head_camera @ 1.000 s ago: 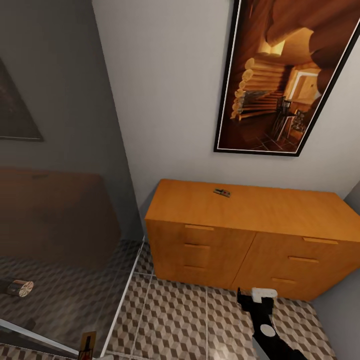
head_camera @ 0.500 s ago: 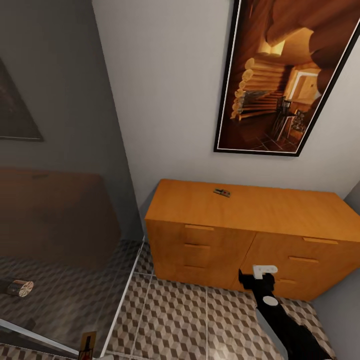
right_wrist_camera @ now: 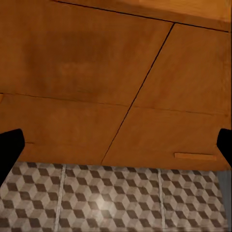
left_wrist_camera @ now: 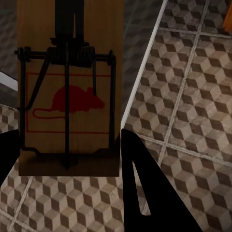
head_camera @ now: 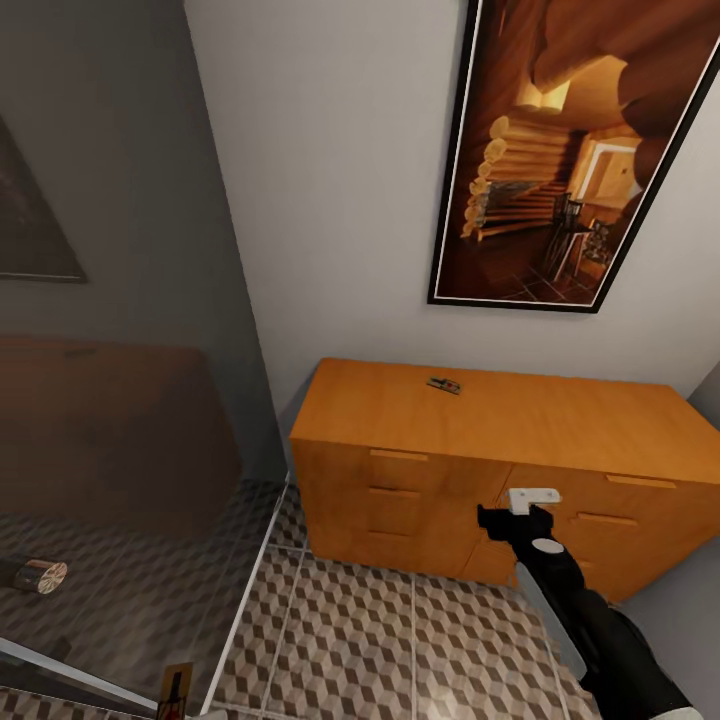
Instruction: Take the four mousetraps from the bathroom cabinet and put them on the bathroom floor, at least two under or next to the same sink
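My left pincer [left_wrist_camera: 70, 145] is clamped on a mousetrap [left_wrist_camera: 67, 92]: the tan board with its dark wire spring and red mouse print sits between my two dark fingers [left_wrist_camera: 150, 193] and hangs above the bathroom floor [left_wrist_camera: 193, 96], whose cube-pattern tiles run up to a pale strip at the foot of a glass panel [head_camera: 120, 480]. In the head view the same held mousetrap shows at the lower edge, next to that panel. My right pincer [right_wrist_camera: 116, 145] is spread wide, both dark fingertips at the outer edges of the right wrist view with nothing between them; it faces the drawer fronts of the cabinet [head_camera: 500, 420] from close by, with a slim bar handle [right_wrist_camera: 195, 156] and the tiled floor below them. In the head view the right arm [head_camera: 570, 610] reaches up from the lower right, its white-tipped end in front of the drawer fronts near the cabinet's middle seam. All visible drawers are shut. A second mousetrap [head_camera: 443, 384] lies flat on the cabinet top, toward the back wall, well apart from the right pincer. A framed picture [head_camera: 570, 150] hangs on the wall above the cabinet
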Controlling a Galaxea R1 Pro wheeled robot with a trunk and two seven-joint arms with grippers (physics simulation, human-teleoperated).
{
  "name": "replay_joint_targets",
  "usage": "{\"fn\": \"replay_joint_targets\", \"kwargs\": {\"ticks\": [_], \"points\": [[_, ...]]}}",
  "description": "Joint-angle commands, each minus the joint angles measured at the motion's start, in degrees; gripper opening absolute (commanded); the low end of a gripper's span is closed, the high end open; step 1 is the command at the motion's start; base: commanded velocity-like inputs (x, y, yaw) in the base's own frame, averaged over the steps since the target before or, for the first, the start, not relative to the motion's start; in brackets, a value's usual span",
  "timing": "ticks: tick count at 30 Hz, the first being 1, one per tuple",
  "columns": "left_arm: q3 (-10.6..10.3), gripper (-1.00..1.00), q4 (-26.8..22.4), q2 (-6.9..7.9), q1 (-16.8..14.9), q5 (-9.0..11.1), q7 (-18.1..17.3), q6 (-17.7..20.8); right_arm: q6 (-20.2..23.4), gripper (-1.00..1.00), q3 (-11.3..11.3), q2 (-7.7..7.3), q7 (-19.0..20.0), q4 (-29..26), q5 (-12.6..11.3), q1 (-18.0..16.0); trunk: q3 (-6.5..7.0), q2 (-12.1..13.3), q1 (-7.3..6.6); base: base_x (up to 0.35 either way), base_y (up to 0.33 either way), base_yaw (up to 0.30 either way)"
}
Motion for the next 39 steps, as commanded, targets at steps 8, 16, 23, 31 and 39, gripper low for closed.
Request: {"fn": "replay_joint_targets", "kwargs": {"ticks": [8,16,23,31,39], "points": [[-0.35,-1.0,0.2,-0.07,-0.04,-0.28,0.37,-0.1,11.34,1.0,-6.5,-0.03,-0.58,-9.97,-0.63,-0.06,-0.12,-0.11,0.04,0.0,0.0,0.0],[-0.35,-1.0,0.2,-0.07,-0.04,-0.28,0.37,-0.1,16.77,1.0,-7.26,-1.45,-0.58,-14.05,-0.59,-0.23,-0.12,-0.11,0.04,0.0,0.0,0.0],[-0.35,-1.0,0.2,-0.08,-0.06,-0.29,0.37,-0.1,22.49,1.0,-7.49,-2.52,-0.46,-15.05,-0.56,-3.86,-0.12,-0.11,0.04,0.0,0.0,0.0],[-0.35,-1.0,0.2,-0.15,-0.05,-0.28,0.37,-0.1,27.15,1.0,-7.53,-2.63,-0.55,-14.38,-0.5,-16.49,-0.12,-0.11,0.04,0.0,0.0,0.0],[-0.35,-1.0,0.2,-0.7,-0.05,-0.29,0.37,-0.09,27.36,1.0,-7.27,-2.14,-0.46,-5.73,-0.67,-25.94,-0.12,-0.11,0.04,0.0,0.0,0.0]]}}
